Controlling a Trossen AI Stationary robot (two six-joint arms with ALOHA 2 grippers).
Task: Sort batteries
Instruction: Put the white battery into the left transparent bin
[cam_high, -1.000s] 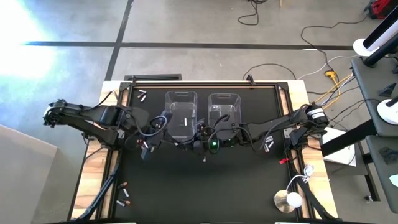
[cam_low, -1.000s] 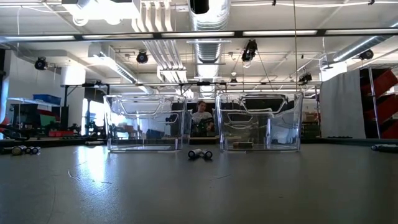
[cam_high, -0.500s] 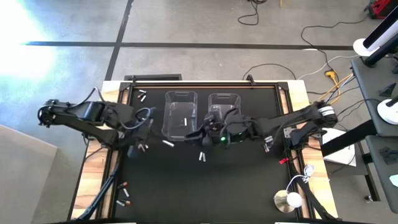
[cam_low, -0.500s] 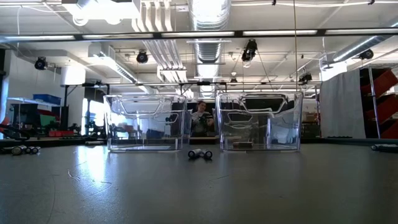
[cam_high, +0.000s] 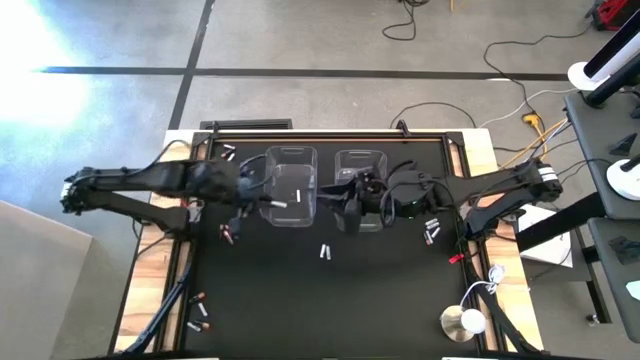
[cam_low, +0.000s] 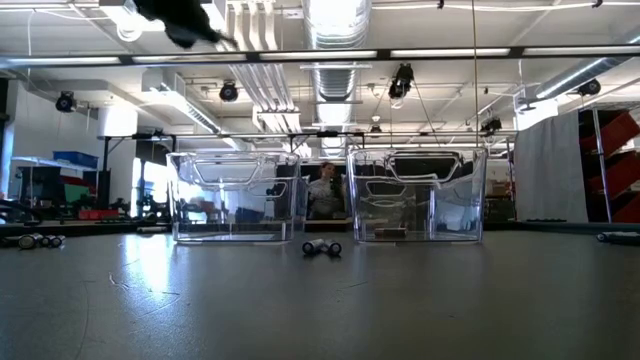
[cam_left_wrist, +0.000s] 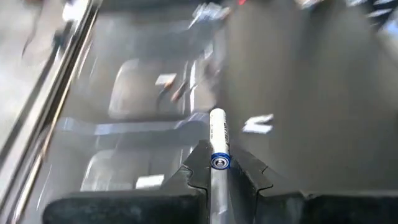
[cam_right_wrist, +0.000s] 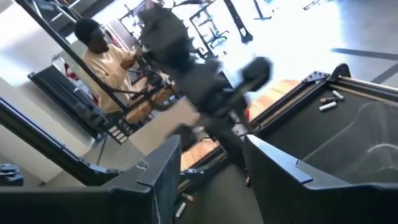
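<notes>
the left pincer (cam_left_wrist: 211, 171) is clamped on a silvery battery (cam_left_wrist: 217, 140), its long axis pointing forward over the left bin (cam_high: 291, 185). the right pincer (cam_right_wrist: 211, 163) hangs half-open, empty, above the right bin (cam_high: 360, 165).

We note a black table mat (cam_high: 330, 300) framed by pale wood at frame centre. Two clear, colourless bins (cam_high: 291, 185) (cam_high: 360, 178) sit above centre. The battery (cam_left_wrist: 217, 134) in the left wrist view, frame centre, is silvery-white with a blue ring at its end. A small red piece (cam_high: 455, 258) lies right of centre. Both arms (cam_high: 150, 185) are black.
</notes>
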